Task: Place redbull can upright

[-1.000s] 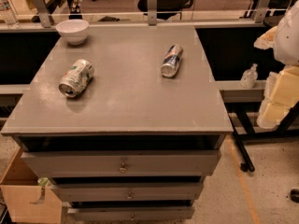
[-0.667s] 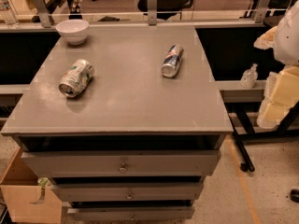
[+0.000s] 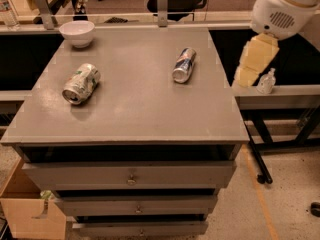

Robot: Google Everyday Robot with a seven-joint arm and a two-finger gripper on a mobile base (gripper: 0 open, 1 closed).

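The redbull can, slim, blue and silver, lies on its side on the right half of the grey cabinet top, one silver end facing me. My gripper is the tan part under the white arm housing. It hangs off the table's right edge, to the right of the can and apart from it, holding nothing that I can see.
A fatter silver can with a green-and-white label lies on its side at the left. A white bowl stands at the back left corner. A small clear bottle stands on the right ledge. A cardboard box sits on the floor at lower left.
My arm and gripper have moved left, closer to the table's right edge. The cans and bowl have not moved.
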